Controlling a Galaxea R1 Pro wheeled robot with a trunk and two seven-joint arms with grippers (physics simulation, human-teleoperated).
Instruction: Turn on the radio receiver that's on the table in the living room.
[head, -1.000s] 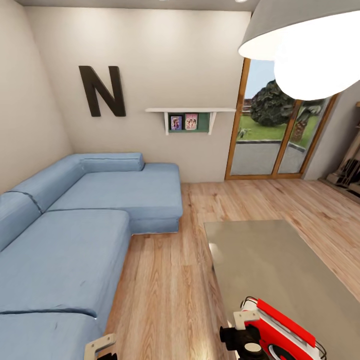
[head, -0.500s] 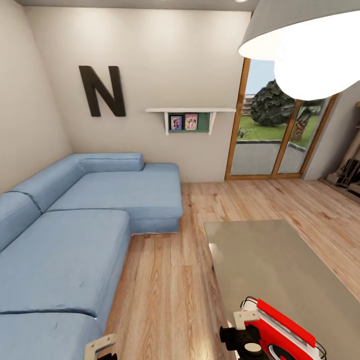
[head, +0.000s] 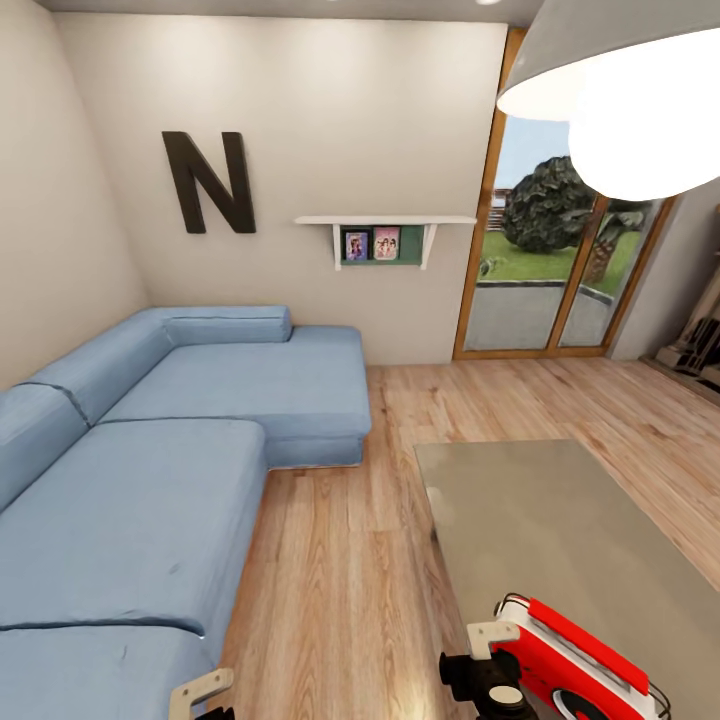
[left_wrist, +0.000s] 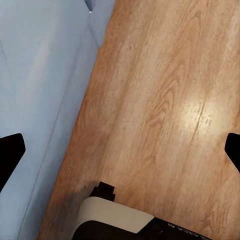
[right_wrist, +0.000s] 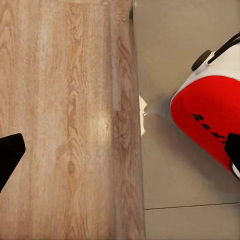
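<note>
Radio (head: 572, 665) sitting at the near end of the coffee table (head: 560, 520), right by its edge.

It's the little red one with white trim and a red handle, standing on the glossy grey-beige surface with its round dial cut off at the bottom of the head view. Right arm's gripper (right_wrist: 120, 147) hangs over the table edge just beside the radio (right_wrist: 210, 117), jaws spread wide, nothing between them, not touching it. Left gripper (left_wrist: 120, 150) is over the wood floor (head: 340, 560) next to the blue sofa (head: 160, 470), jaws spread wide too and empty. Big black N (head: 208, 182) on the wall, small shelf (head: 385, 222) with photos, glass doors (head: 545, 260) to a garden, bright lamp (head: 625, 90) overhead.
</note>
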